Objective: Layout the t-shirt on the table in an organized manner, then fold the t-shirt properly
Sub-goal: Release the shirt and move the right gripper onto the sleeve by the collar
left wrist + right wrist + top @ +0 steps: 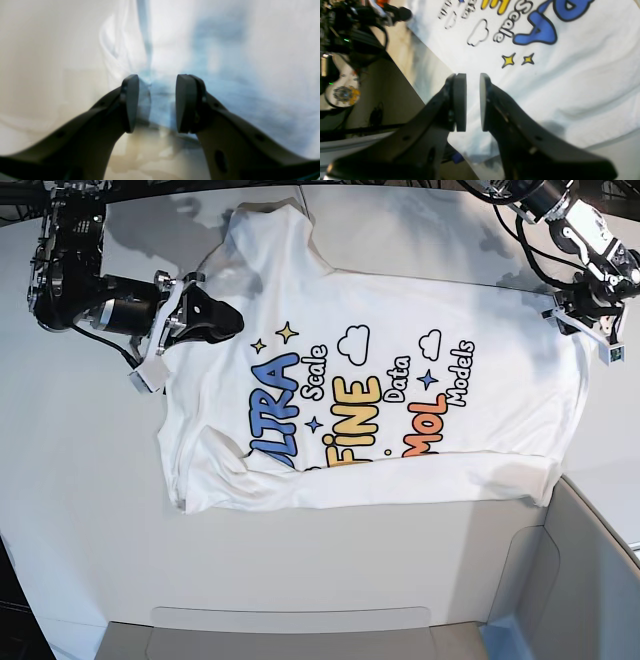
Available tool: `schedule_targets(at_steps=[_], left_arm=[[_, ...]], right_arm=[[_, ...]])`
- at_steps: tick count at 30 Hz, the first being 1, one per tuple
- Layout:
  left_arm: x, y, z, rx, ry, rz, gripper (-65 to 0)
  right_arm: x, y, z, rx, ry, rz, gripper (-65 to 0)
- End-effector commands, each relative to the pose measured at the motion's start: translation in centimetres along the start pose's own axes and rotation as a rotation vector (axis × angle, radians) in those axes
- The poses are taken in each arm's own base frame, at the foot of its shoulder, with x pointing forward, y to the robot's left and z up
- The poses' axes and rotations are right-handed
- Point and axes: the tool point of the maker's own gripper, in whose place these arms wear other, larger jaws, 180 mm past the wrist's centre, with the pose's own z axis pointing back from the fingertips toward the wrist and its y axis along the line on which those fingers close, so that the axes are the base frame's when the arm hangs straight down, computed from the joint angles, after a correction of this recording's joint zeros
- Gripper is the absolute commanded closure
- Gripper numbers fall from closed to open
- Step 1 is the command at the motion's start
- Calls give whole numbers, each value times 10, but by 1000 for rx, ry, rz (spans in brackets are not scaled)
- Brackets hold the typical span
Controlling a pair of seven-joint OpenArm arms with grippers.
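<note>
Cloth of the shirt [225,50] below the left gripper [156,103] pads, jaws part open, nothing gripped. Right gripper [472,102] narrowly parted over the opposite side, nothing clearly pinched. Shirt spread print-up on the table [90,510], long axis gripper to gripper, the left nearer its own edge.

1. In the left wrist view we see only blurred cloth of the t-shirt [225,50]; no print is legible.
2. In the base view, the left gripper [590,315] is too small to judge.
3. The print's lower letters [330,455] disappear under a fold.
</note>
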Motion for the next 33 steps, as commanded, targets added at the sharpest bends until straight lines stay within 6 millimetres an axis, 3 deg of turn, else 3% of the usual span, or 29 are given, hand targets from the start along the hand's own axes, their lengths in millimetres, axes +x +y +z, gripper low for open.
schedule_targets(at_steps=[1,6,20,23,28,30,33], left_arm=[[23,7,7,19,-79,-9,-256],[27,8,8,21,-98,-11,-256],[38,9,10,24,-168,-11,-253],[21,20,11,44,-153,-2,-253],[21,40,21,88,-262,104,-253],[26,45,25,101,-322,132,-254],[48,43,30,99,-423,138,-254]], right_arm=[[8,4,1,8,-12,32,-102],[7,9,-6,22,11,54,-102],[26,12,-6,25,-32,91,-102],[26,15,-9,38,-44,74,-102],[18,8,-14,-6,-32,55,-102],[19,2,-17,-46,-32,58,-102],[22,-2,-20,-80,-38,58,-101]])
